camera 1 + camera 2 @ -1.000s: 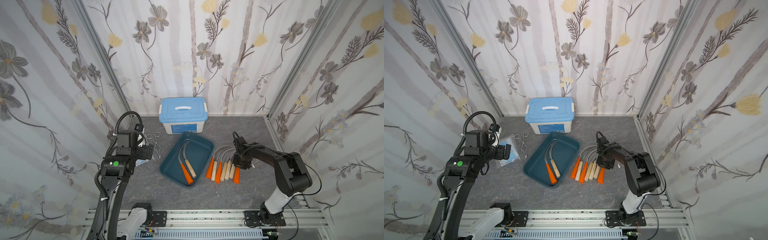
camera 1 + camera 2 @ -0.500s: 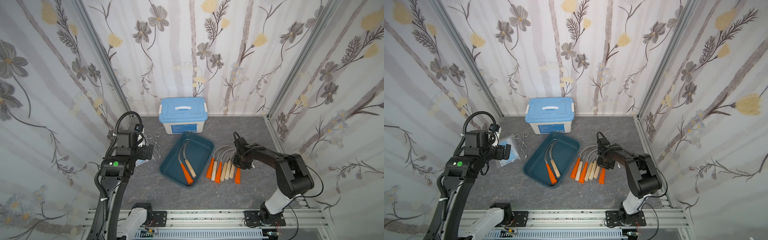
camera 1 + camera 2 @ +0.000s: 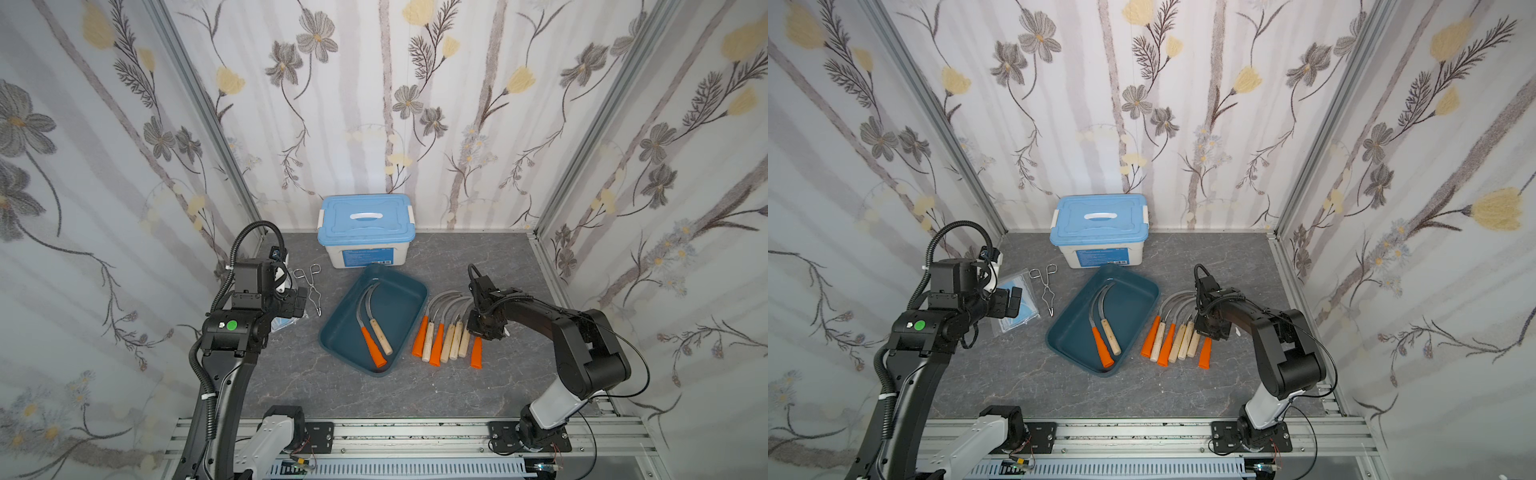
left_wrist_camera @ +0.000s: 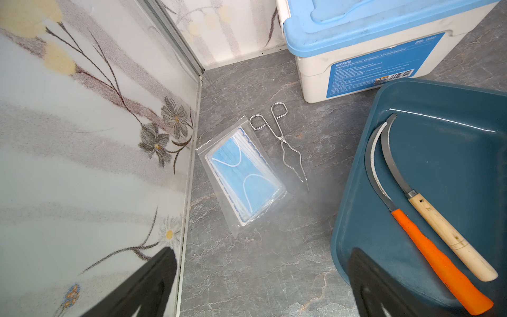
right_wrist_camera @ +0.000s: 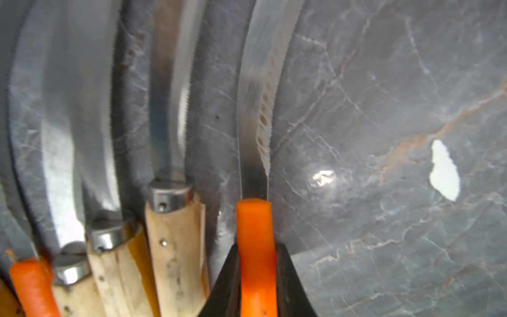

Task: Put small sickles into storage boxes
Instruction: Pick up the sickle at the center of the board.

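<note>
Two sickles [image 3: 371, 328] lie in the tray [image 3: 409, 291], centre of frame in both top views. One has an orange handle, one wood; they lie side by side with blades curving toward the tray's upper corner. The others lie in a row [image 3: 446, 336] on the table just right of the tray, orange and wood handles mixed. Handles point to the lower edge and blades fan toward the upper right.

Your right claw [image 3: 484, 328] is down at the right end of that row. In the wrist view its fingers [image 5: 288, 274] pinch the end sickle [image 5: 255, 233] by the orange handle, close below the blade. Three wood handles sit just beside it. You can't tell whether it's off the table.

Your left claw [image 3: 300, 301], left of centre, is spread wide with nothing in it, up over the masks [image 4: 244, 175]. The tongs [image 4: 285, 148] lie just beside the packet. The box [image 3: 365, 232] stands upper centre with its lid on, near the tray's upper corner.
</note>
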You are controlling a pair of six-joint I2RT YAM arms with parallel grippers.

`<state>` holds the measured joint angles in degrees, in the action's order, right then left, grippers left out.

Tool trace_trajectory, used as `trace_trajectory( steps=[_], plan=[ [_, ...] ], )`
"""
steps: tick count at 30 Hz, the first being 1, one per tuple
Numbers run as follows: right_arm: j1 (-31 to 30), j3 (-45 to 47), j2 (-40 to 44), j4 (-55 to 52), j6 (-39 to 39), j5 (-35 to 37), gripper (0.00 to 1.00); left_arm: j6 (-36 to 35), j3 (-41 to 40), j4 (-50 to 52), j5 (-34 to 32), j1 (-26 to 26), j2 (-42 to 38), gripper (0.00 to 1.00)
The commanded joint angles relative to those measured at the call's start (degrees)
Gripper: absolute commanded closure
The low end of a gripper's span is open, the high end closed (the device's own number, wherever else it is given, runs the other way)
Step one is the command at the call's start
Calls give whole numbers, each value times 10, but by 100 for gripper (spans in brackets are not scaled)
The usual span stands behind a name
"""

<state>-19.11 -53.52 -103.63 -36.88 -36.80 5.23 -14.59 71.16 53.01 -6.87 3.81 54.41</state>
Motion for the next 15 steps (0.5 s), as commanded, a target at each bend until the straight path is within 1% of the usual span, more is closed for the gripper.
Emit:
trace_trajectory(
  steps=[1, 8, 15],
  plan=[
    [0, 0, 15, -9, -1, 18, 100, 1, 6, -5, -1, -1, 1, 0],
    [0, -2, 43, -19, -4, 13, 100, -3, 7, -5, -1, 0, 4, 0],
    [0, -24, 66, -40, -2, 11, 100, -2, 10, -6, 2, 0, 6, 0]
  ],
)
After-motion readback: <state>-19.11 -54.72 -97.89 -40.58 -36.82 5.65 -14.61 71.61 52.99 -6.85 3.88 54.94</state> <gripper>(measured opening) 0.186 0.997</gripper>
